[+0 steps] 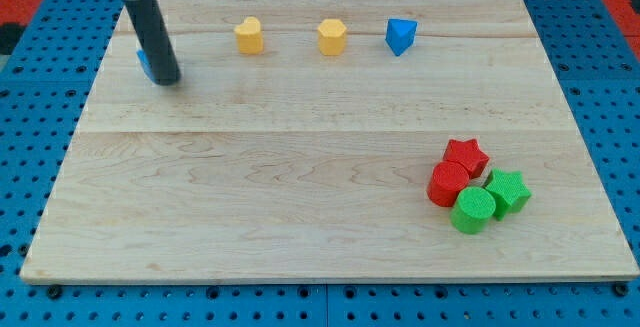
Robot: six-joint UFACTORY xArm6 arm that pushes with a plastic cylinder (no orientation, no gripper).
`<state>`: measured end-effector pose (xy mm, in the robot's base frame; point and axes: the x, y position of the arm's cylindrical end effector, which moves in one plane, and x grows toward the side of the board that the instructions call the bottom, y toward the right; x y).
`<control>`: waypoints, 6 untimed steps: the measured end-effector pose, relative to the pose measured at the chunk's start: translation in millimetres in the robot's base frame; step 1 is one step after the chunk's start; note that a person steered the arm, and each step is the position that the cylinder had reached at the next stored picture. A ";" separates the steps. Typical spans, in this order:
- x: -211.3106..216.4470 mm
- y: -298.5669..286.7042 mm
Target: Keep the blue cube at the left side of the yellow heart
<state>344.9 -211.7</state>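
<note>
Blue cube (143,61) sits near the worktop's (300,197) top-left corner, well to the view's left of the yellow heart (249,35) and slightly lower than it. Only a sliver of the cube shows, because the dark rod stands right in front of it; my tip (168,80) rests on the wood against the cube's right and lower side, apparently touching it. There is no gripper on this arm, so nothing can be said to be apart, together or clamped; the rod simply ends in that tip.

Right of the yellow heart, in the same row, come a yellow hexagon-like block (332,37) and then a blue triangular block (401,36). Far off, toward the lower right of the heart, a red star (466,154), a red cylinder (449,183), a green cylinder (473,210) and a green star (508,190) huddle together.

As it stands, the cube already looks correctly placed. The risk, to my eye, is a needless shove: with the tip on the cube's right, any leftward push could send it off the nearby edge, while sweeping rightward could knock the heart.
</note>
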 end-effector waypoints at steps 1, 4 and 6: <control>29.6 22.5; -7.8 -53.0; -49.6 -5.0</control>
